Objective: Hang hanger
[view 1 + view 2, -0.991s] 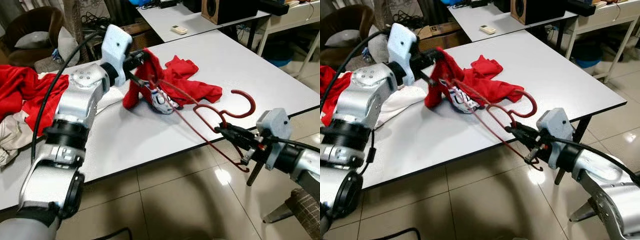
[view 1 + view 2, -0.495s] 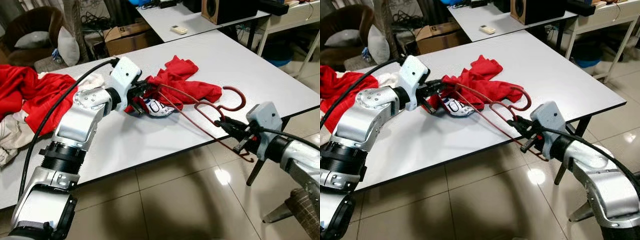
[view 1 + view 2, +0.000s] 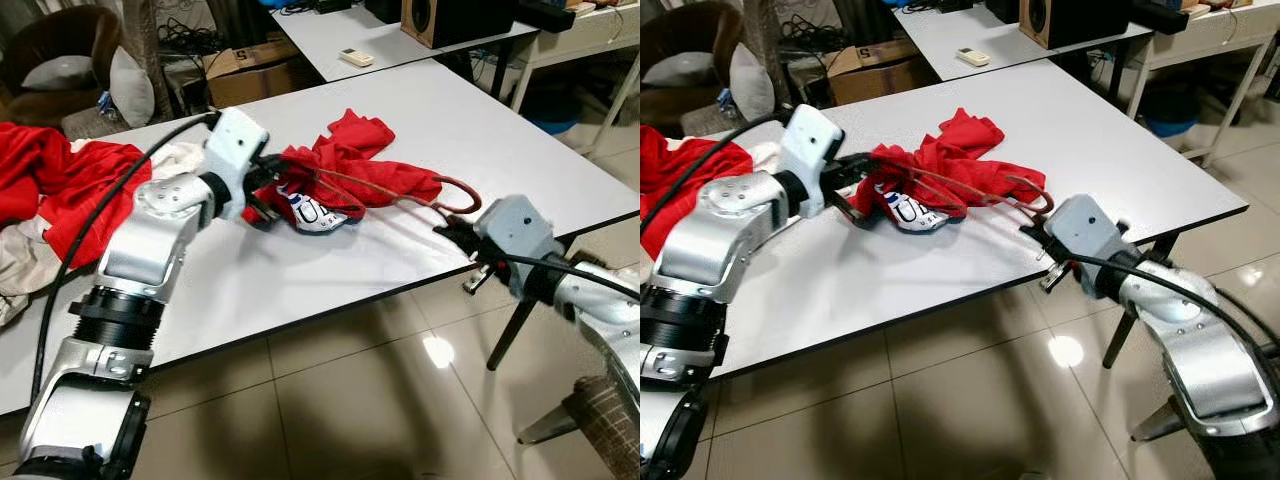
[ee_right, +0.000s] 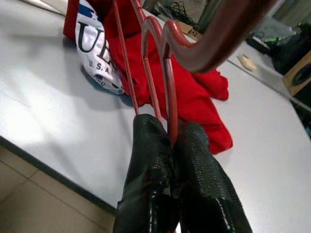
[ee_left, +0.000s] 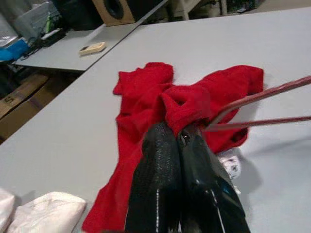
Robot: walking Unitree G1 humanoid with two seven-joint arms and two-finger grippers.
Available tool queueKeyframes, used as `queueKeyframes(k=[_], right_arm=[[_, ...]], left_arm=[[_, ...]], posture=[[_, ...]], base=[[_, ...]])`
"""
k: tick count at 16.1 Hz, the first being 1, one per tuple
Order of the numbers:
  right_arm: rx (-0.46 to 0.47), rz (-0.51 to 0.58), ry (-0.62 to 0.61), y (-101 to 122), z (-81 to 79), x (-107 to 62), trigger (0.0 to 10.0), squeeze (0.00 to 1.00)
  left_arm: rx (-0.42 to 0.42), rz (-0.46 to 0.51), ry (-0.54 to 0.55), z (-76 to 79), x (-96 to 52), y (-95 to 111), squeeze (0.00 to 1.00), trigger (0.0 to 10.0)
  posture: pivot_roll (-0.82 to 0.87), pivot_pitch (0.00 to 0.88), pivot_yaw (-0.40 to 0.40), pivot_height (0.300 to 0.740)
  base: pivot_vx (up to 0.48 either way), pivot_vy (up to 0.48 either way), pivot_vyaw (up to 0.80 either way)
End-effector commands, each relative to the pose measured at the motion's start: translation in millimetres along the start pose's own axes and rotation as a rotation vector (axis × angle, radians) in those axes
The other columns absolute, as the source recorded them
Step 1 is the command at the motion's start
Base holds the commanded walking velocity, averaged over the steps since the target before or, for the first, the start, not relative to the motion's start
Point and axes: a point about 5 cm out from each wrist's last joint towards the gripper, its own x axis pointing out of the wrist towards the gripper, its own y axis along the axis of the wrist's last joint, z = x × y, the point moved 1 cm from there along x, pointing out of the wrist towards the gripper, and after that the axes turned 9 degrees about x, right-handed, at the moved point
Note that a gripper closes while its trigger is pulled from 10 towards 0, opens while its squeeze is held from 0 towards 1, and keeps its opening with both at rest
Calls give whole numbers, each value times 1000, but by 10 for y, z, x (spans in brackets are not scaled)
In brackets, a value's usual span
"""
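The hanger point(image 3: 400, 195), dark red wire, lies low over the white worktop point(image 3: 300, 270) near its front edge, its neck clamped in the right hand point(image 4: 170, 141). Farther in, its far end sits inside the red shirt point(image 3: 350, 165), which the left hand point(image 5: 177, 133) pinches shut. Bare worktop spreads beyond toward the far corner.
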Motion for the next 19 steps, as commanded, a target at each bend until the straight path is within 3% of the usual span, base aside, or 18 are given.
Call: queueKeyframes(k=[1,3,5,7,8,13,14,15,17,19], right_arm=[[-48,-3,9,32,-7,21,10000,0],[-116,-23,4,43,33,39,10000,0],[-123,6,-27,94,101,46,10000,0],[-21,92,98,194,-26,12,10000,0],[4,87,225,177,-179,-36,10000,0],[39,38,294,86,-279,-54,10000,0],[15,-11,262,19,-240,-50,10000,0],[22,-86,227,-105,-198,-44,10000,0],[71,-74,220,-115,-228,1,10000,0],[100,-34,218,-48,-264,63,10000,0]], left_arm=[[4,-14,76,-138,-82,-27,0,0],[11,-13,160,-282,-152,-32,0,0],[17,-14,180,-328,-180,-35,0,0],[17,33,316,-497,-207,32,0,0],[9,66,301,-482,-182,87,0,0],[-18,145,144,-182,-16,223,0,0],[-33,163,113,-137,0,240,0,0],[-43,205,15,-14,4,292,0,0],[-67,254,-125,162,-15,366,0,0],[-69,245,-179,245,1,364,0,0]], posture=[[-190,0,95,740],[-186,0,86,740],[-182,0,78,740],[-185,0,80,740],[-185,0,80,740],[-187,0,90,740],[-187,0,91,740],[-187,0,91,740],[-186,0,95,740],[-189,0,96,740]], base=[[0,0,0],[0,0,0],[0,0,0],[0,0,0],[0,0,0],[0,0,0],[0,0,0],[0,0,0],[0,0,0],[0,0,0]])
